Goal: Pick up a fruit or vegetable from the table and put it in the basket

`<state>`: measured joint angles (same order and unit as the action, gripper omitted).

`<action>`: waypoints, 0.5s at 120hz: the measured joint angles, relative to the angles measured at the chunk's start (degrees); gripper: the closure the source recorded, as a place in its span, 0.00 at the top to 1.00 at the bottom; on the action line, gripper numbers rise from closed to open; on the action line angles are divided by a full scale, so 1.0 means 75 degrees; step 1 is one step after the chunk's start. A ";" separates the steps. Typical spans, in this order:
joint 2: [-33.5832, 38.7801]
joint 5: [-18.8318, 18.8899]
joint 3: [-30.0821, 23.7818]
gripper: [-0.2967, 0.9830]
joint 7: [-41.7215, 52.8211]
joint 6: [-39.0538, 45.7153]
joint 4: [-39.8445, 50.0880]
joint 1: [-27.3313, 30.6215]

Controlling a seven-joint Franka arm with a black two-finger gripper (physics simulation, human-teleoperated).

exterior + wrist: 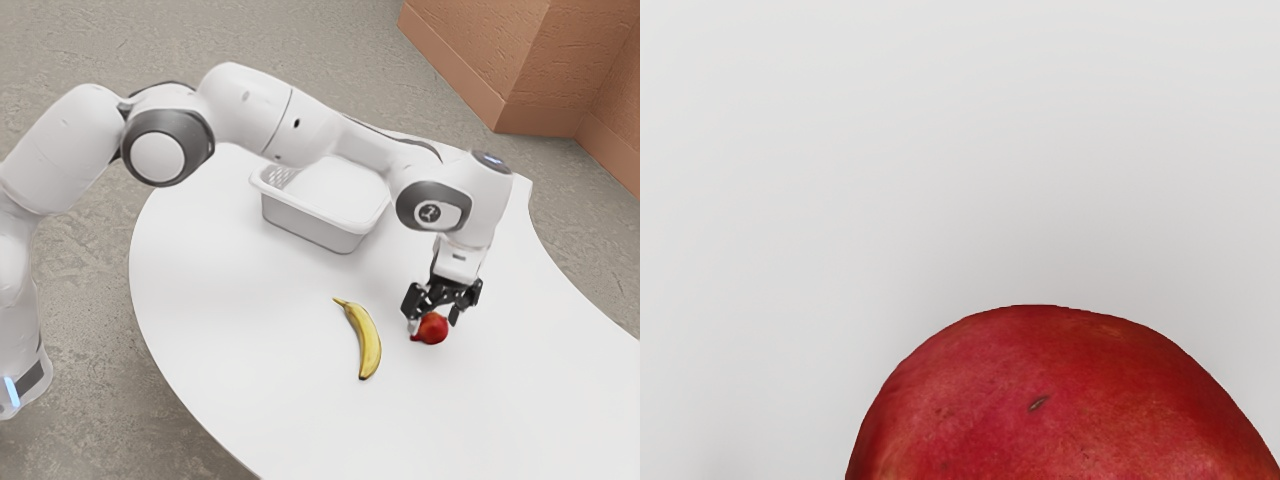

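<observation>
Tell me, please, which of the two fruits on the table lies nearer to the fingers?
The round red fruit: it is right at the fingers, while the curved yellow banana lies apart from them, toward the exterior view's left.

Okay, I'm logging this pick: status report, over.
Gripper open, fingers astride red fruit. Fruit on table, not in basket. Nothing seen in the way; banana lies apart.

The exterior view slants down from high beside the jointed white arm (245,105), well back from the curved white counter (250,330); the wrist view looks down, close above the round red fruit (433,329). Both share fruit and nearby counter.
</observation>
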<state>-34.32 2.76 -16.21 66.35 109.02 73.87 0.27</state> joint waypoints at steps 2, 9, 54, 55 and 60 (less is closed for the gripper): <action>-0.0014 -0.0011 0.0000 0.77 0.0001 0.0010 -0.0001 0.0000; -0.0054 -0.0051 -0.0002 0.77 0.0006 0.0038 -0.0008 0.0000; -0.0175 -0.0773 0.0005 0.77 0.0011 0.0271 -0.0097 0.0012; -0.0175 -0.0783 0.0005 0.77 0.0011 0.0276 -0.0097 0.0012; -0.0176 -0.0861 0.0001 0.77 0.0009 0.0295 -0.0103 0.0012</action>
<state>-35.64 -3.70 -16.20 66.42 111.23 73.10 0.36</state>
